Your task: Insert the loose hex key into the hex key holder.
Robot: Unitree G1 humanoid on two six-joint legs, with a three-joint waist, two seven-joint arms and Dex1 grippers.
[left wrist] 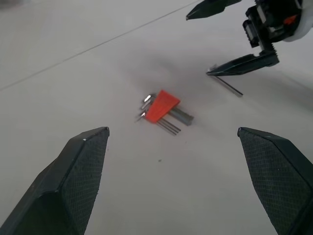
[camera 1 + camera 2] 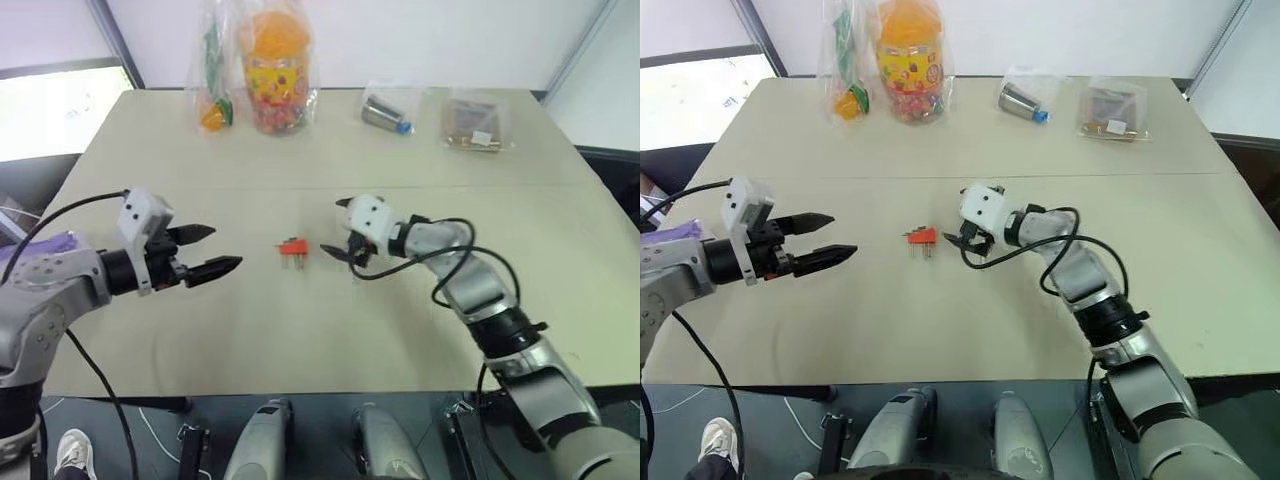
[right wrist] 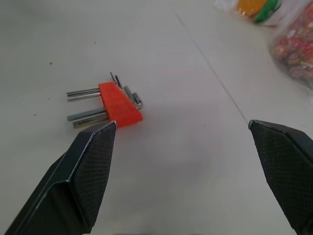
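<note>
- We found the hex key holder (image 2: 292,246) lying flat near the middle of the beige table (image 2: 300,340), its thin metal keys sticking out toward the near edge.
- In the left wrist view, the loose hex key (image 1: 226,84) lay on the table just beside the holder, apart from it, on the holder's right as the robot faces.
- Our right gripper (image 2: 342,228) hung low over the table just to the right of the holder, its two black fingers spread wide and nothing between them.
- In the left wrist view one of its fingertips (image 1: 212,72) sat right at the end of the loose key; we could not tell whether it touched.
- In the right wrist view the holder showed beside one of the right gripper's own fingers, close to its tip.
- Our left gripper (image 2: 206,250) hovered to the left of the holder, well apart from it, pointing toward it, jaws released and empty.
- Along the far edge of the table we saw a clear bag of orange and green things (image 2: 213,75), a bagged jar with an orange top (image 2: 276,70), a bagged metal cylinder (image 2: 387,113), and a flat bagged packet (image 2: 474,125).
</note>
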